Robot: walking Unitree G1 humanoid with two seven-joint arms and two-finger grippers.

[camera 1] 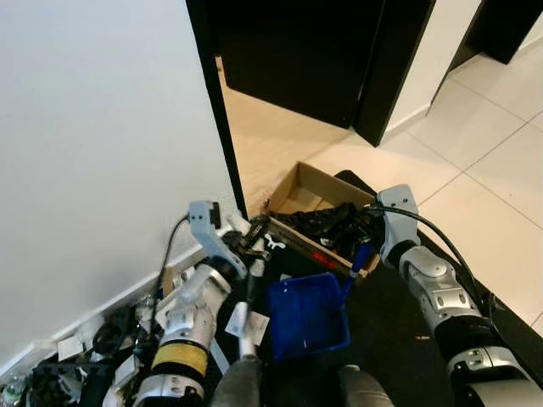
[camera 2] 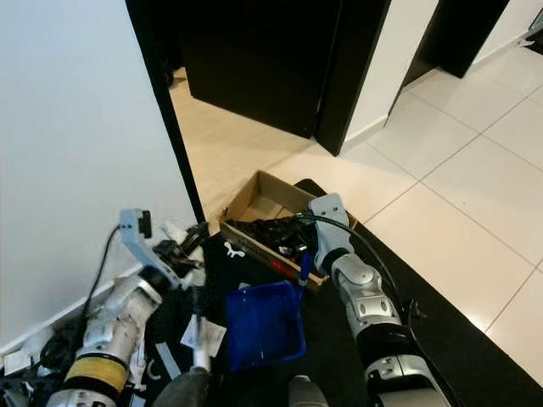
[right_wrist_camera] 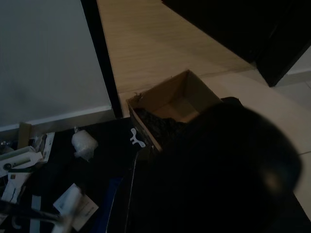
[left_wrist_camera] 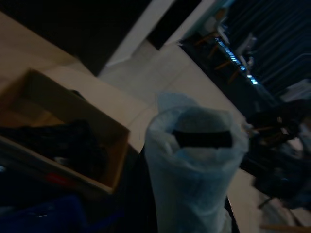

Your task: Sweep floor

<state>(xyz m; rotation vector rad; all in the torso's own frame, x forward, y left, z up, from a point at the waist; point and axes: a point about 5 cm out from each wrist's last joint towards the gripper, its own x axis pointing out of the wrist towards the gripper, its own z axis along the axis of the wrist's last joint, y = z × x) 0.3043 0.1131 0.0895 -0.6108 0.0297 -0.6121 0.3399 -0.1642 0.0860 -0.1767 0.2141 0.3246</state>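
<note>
I look down at a white wall [camera 1: 93,144] on my left, ending at a black door frame [camera 1: 216,110]. Past it lies a light wood floor [camera 1: 271,136], and pale floor tiles [camera 1: 492,161] spread to my right. A black mat [camera 1: 399,322] covers the ground under both arms.

On the mat's far edge sits an open cardboard box [camera 1: 310,191] with black material heaped at its near side. Just in front of it lies the blue dustpan [camera 1: 307,315], its blue handle [camera 1: 358,259] rising toward the box.

My right end effector [camera 1: 373,227] is held high above the floor, only overlapping the box's near edge in view, near the top of that blue handle. I cannot tell whether its fingers are clenched or released; the right wrist view is blocked by a dark blur.

My left end effector [camera 1: 250,242] hovers high beside the door frame, over scattered white paper scraps [right_wrist_camera: 73,201] and a crumpled white wad [right_wrist_camera: 83,143]. I cannot tell its finger state either. In the left wrist view a pale, plastic-wrapped upright object [left_wrist_camera: 194,170] stands close to the lens.

Cables and small litter [camera 1: 76,348] crowd the baseboard at my far left.
</note>
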